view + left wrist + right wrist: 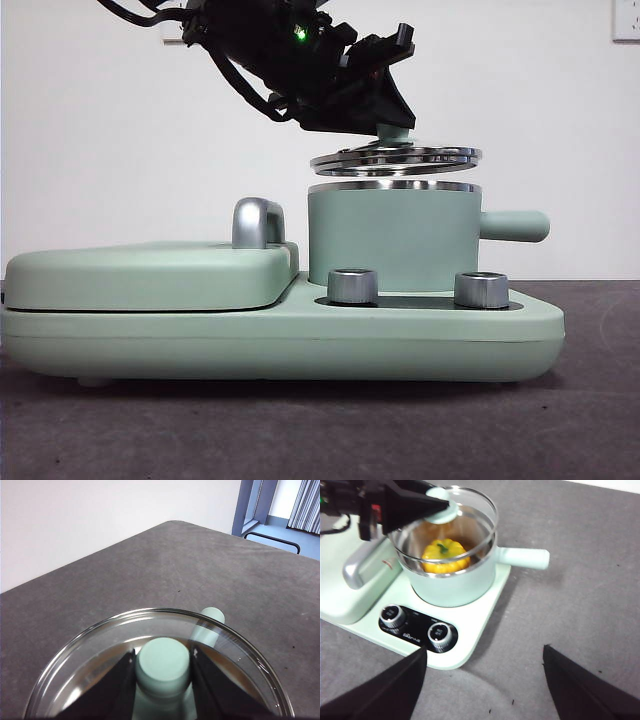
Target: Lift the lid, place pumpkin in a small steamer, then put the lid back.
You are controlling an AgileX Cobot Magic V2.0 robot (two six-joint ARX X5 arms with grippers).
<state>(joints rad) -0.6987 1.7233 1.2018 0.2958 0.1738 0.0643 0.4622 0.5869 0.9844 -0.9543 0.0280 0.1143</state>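
Observation:
My left gripper (396, 128) is shut on the mint-green knob (163, 666) of the clear glass lid (396, 159) and holds it a little above the small steamer (392, 240), slightly tilted. The lid also shows in the left wrist view (100, 645) and in the right wrist view (475, 505). The yellow-orange pumpkin (445, 556) lies inside the steamer (455, 587), seen through the glass. The steamer's straight side handle (514, 226) points right. My right gripper (485, 680) is open and empty, held over the table in front of the appliance.
The steamer stands on a mint-green appliance base (300, 335) with two steel knobs (352, 286) (481, 290). A flat griddle cover (140, 275) with a steel handle (257, 222) fills its left part. Dark grey table (590, 580) lies around it.

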